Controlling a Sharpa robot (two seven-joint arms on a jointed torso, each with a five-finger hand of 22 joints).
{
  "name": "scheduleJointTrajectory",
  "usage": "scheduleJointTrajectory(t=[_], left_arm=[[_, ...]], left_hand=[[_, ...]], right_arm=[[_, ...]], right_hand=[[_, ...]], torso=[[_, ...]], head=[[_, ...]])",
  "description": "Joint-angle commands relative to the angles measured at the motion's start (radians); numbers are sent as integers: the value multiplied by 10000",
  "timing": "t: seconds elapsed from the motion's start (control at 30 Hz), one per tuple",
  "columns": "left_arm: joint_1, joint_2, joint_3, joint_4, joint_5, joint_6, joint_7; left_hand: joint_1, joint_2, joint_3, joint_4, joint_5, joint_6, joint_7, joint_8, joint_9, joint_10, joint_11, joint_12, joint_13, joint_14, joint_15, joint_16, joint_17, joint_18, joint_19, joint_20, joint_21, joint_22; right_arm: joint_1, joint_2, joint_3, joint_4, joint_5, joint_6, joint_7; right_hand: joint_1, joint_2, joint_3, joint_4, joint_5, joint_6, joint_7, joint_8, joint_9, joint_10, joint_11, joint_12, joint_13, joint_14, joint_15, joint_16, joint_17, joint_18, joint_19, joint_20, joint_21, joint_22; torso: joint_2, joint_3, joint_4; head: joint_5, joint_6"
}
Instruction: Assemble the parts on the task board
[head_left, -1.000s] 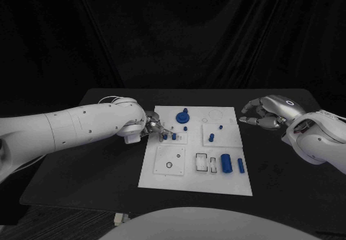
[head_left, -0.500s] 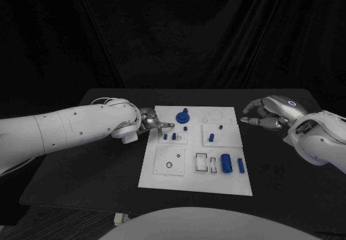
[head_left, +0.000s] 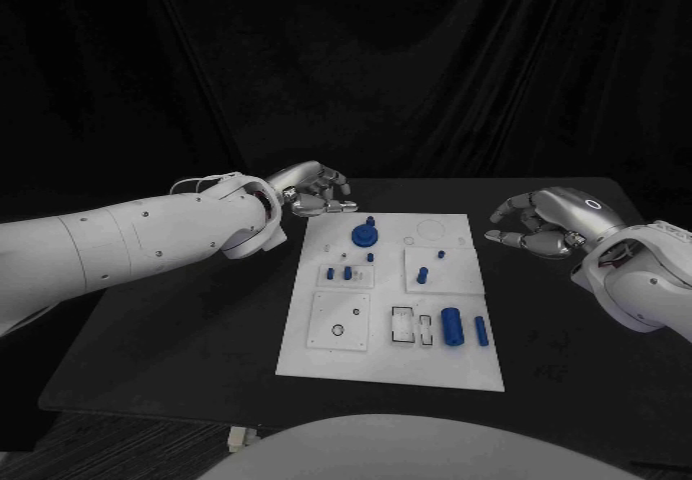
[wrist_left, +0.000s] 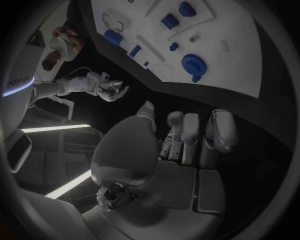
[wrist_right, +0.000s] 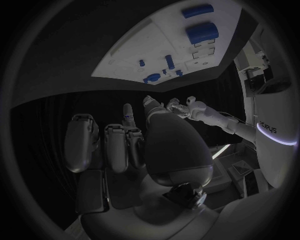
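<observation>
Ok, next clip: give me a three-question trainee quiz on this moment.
1. True or false: the left hand rests on the task board.
2. Which part lies nearer the board's front edge: A) the round blue part, or B) the big blue cylinder?
3. Fill in: the right hand hangs off the board's ___ side.

Key: 1 false, it is off the board by its far left corner, holding nothing. 2 B. 3 right.
</observation>
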Motion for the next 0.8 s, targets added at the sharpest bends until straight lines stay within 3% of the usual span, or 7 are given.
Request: scheduleJointTrajectory(t=[0.03,0.07,0.13,0.17,0.3,0.53,0.8], left_arm=[[-97,206,6,-205,-2538,-451,1644],[-148,303,6,-315,-3049,-443,1676],[-251,485,6,-503,-3967,-444,1655],[-284,547,6,-562,-4261,-446,1626],[-456,904,7,-851,-5714,-497,1388],[-618,1255,8,-1092,-6710,-524,953],[-706,1522,9,-1260,-6964,-116,572]], left_hand=[[1330,-119,736,-408,186,-603,-706,-380,-894,-3011,383,-3764,-1976,-700,181,-1053,-781,211,-627,154,-662,1312],[1682,-296,1138,-444,131,-276,-1009,-420,-1651,-2757,168,-4867,-3397,638,-31,-357,-487,102,411,135,273,1620],[1912,-432,1476,-459,141,131,-1204,-450,-2241,-2401,-4,-5511,-4381,1528,-250,158,-184,-27,1178,71,993,1848],[2101,-745,1841,-520,54,926,-1626,-449,-3143,-2031,-260,-6250,-5666,2150,-466,270,-310,-46,1515,-168,1119,1847],[1729,-1138,1926,-621,-66,1248,-1902,-411,-4598,-2048,-417,-6809,-7124,2193,-721,-60,-1029,-23,1609,-399,877,1760],[1920,-1302,2212,-1121,273,1587,-1951,-400,-5287,-1974,-491,-6694,-7670,2045,-759,-106,-1386,51,1479,-439,472,1657],[1666,-1372,2385,-1192,256,2283,-1615,-209,-5590,-1576,-446,-6384,-7919,2003,-721,-33,-1614,48,1530,-442,407,1685]], right_arm=[[22,39,7,9,-23,-255,30],[21,65,7,-5,-23,-246,38],[20,108,7,-22,-23,-228,51],[20,120,7,-23,-23,-223,55],[17,157,7,-9,-23,-207,90],[13,202,7,-42,-23,-87,76],[-5,234,7,-73,-23,41,66]], right_hand=[[89,12,-16,-42,46,75,16,7,-11,1029,55,25,2630,755,79,-45,1368,134,57,57,-39,1821],[89,12,-16,-42,46,75,16,7,-11,1029,55,25,2630,755,79,-45,1368,134,57,57,-39,1821],[82,9,-20,-38,51,86,17,11,-11,1029,57,25,2630,754,80,-48,1363,133,60,58,-34,1822],[81,9,-21,-37,53,89,17,12,-11,1029,57,25,2630,753,81,-51,1360,136,55,58,-46,1819],[80,9,-22,-37,54,90,17,13,-12,1029,57,25,2630,754,81,-49,1361,134,58,58,-38,1821],[77,10,-23,-35,59,98,17,15,-13,1029,56,25,2630,766,81,-10,1415,120,82,58,22,1840],[75,14,-23,-33,62,102,16,15,-14,1029,55,25,2630,767,81,-6,1419,120,84,59,25,1841]], torso=[[2,3,-9],[6,1,-6],[14,-1,-5],[22,-3,-4],[33,-6,10],[28,-14,-3],[25,-7,-2]], head=[[26,-2],[38,-2],[37,-2],[41,-2],[31,-2],[90,-2],[63,-2]])
